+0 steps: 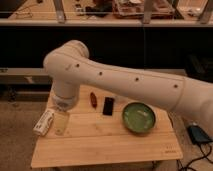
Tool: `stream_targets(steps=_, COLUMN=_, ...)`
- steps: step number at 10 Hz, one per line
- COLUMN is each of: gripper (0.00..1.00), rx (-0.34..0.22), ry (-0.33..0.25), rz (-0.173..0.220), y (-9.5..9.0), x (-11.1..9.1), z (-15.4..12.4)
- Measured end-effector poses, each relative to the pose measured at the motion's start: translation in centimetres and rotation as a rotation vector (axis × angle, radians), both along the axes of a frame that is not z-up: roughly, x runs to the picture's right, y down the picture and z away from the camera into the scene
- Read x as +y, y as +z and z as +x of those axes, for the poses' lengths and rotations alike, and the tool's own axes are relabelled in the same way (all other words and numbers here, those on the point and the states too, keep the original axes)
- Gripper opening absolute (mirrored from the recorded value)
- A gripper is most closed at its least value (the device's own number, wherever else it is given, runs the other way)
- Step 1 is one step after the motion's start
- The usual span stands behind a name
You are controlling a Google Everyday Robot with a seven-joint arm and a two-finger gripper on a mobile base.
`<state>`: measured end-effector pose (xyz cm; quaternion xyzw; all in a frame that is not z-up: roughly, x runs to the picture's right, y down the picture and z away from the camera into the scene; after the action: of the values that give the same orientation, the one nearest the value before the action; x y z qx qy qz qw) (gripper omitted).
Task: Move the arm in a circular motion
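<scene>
A pale wooden table (105, 150) stands on speckled brown carpet (15, 147) before a dark cabinet front (125, 47) under a lit wooden countertop (35, 14).

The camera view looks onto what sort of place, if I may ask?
Probably a robotics lab: a white arm reaches over a small wooden table, its tool well above the level of a white bottle, with a cluttered bench behind.

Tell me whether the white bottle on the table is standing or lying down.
Lying down: the white bottle rests lengthwise near the edge of the table, well below the gripper on the arm.
</scene>
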<state>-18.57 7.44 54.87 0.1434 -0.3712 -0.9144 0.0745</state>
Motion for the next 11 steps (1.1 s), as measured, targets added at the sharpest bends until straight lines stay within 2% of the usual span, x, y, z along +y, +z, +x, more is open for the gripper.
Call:
stream_targets(steps=1, gripper=0.80, rx=-0.050, ry=0.036, rz=0.031, y=1.8, x=-3.0, z=-2.0)
stream_targets(steps=2, gripper=0.80, rx=-0.058, ry=0.085, rz=0.070, y=4.7, x=-6.3, z=-2.2)
stream_targets(steps=3, gripper=0.80, rx=-0.039, ry=0.130, rz=0.105, y=7.6, x=-9.0, z=-1.0)
stream_targets(steps=4, gripper=0.80, rx=0.032, ry=0.210, rz=0.164, y=12.6, x=-13.2, z=3.5)
stream_targets(steps=5, gripper=0.80, rx=0.109, ry=0.270, rz=0.199, y=15.8, x=-15.5, z=8.3)
stream_targets(steps=6, gripper=0.80, rx=0.188, ry=0.321, rz=0.222, y=18.3, x=-16.9, z=13.2)
stream_targets(steps=7, gripper=0.80, rx=0.300, ry=0.388, rz=0.236, y=20.8, x=-17.8, z=19.5)
stream_targets(steps=8, gripper=0.80, rx=0.434, ry=0.466, rz=0.228, y=23.0, x=-17.6, z=26.6)
stream_targets(steps=9, gripper=0.80, rx=0.516, ry=0.503, rz=0.214, y=24.0, x=-17.0, z=30.5)
stream_targets(steps=10, gripper=0.80, rx=0.630, ry=0.539, rz=0.176, y=24.6, x=-15.2, z=35.6)
stream_targets(steps=11, gripper=0.80, rx=0.711, ry=0.541, rz=0.132, y=24.2, x=-13.0, z=38.2)
